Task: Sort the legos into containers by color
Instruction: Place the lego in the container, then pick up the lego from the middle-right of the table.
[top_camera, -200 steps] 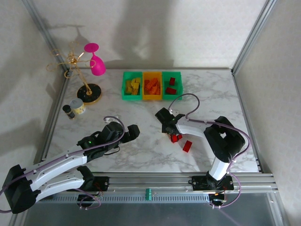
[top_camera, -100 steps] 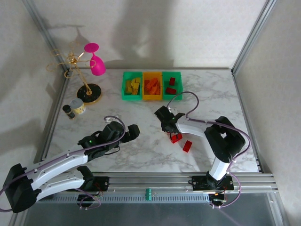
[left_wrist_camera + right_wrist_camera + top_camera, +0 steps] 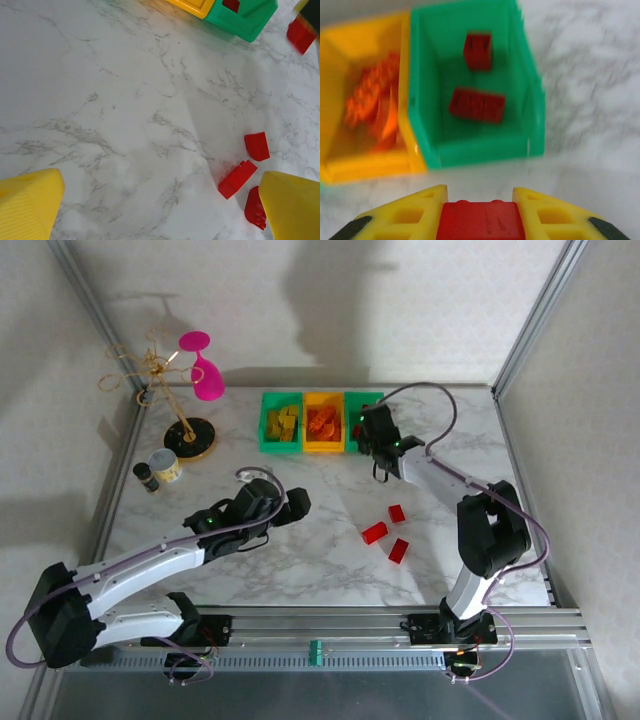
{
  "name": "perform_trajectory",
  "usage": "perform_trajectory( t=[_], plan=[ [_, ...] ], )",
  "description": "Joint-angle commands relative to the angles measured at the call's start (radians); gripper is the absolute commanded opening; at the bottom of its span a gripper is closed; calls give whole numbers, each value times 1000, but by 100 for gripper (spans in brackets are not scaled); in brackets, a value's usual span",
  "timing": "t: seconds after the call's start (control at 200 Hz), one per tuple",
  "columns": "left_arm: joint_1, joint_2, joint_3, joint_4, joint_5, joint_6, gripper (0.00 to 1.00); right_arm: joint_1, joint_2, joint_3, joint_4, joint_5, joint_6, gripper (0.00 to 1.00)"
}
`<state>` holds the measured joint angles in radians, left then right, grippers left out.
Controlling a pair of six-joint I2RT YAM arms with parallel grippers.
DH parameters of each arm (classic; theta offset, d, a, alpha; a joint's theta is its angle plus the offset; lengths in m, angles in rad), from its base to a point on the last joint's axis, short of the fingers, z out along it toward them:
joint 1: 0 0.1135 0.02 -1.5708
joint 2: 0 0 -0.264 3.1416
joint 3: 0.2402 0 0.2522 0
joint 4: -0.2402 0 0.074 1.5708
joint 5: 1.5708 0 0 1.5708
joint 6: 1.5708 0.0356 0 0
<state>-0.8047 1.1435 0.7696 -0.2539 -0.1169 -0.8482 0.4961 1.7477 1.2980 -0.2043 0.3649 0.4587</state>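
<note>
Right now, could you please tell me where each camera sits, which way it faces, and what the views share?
Top external: above and behind the bases, looking down on the table; both arms, left end effector, right end effector.
Left wrist: faces down at three loose red bricks; own yellow fingers.
Right wrist: faces the right green bin; fingers clamp a red brick.
Shared: that bin.

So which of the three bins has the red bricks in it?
The green bin at the right end of the row: two red bricks lie in it. The other green bin holds yellow bricks, the middle yellow bin orange ones.
</note>
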Motion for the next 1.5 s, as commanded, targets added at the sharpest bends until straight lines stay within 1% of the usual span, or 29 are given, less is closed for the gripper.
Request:
perform_trajectory(
  t=[0.0, 0.075, 0.18, 0.24, 0.31, 0.37, 0.421, 0.551, 0.621, 0.736, 0.966, 1.217, 1.277, 1.362, 1.492],
  plan=[
    [-4, 55, 59, 33, -18, 34, 100, -47, 103, 104, 75, -17, -97, 30],
    [-1, 88, 80, 34, -14, 43, 100, -57, 184, 203, 75, 4, -141, 30],
    [2, 115, 94, 42, -8, 50, 100, -73, 284, 317, 86, -1, -170, 32],
    [5, 125, 97, 49, -3, 51, 100, -82, 337, 376, 82, -9, -180, 40],
    [5, 134, 102, 50, 3, 51, 100, -84, 384, 439, 59, -2, -195, 43],
    [7, 136, 105, 49, 6, 50, 100, -83, 398, 465, 42, -7, -203, 50],
    [7, 134, 106, 48, 6, 51, 100, -83, 381, 457, 38, -15, -201, 53],
    [1, 121, 105, 52, 30, 66, 100, -79, 266, 341, 54, -94, -176, 55],
    [-5, 113, 100, 47, 32, 67, 100, -69, 186, 264, 41, -93, -153, 58],
    [-14, 87, 71, 45, 39, 55, 100, -61, 45, 96, 19, -121, -96, 63],
    [-64, 19, -6, 49, 44, 34, 100, -54, -223, -245, -32, -162, 11, 69],
    [-114, -39, -74, 56, 12, -10, 100, -43, -390, -498, -90, -162, 111, 73],
    [-122, -48, -87, 68, 8, -23, 100, -35, -411, -537, -104, -169, 128, 75],
    [-130, -50, -98, 76, 1, -36, 100, -22, -433, -586, -119, -146, 152, 77],
    [-136, -45, -100, 77, -9, -47, 100, -14, -440, -664, -87, -177, 185, 78]
  ],
)
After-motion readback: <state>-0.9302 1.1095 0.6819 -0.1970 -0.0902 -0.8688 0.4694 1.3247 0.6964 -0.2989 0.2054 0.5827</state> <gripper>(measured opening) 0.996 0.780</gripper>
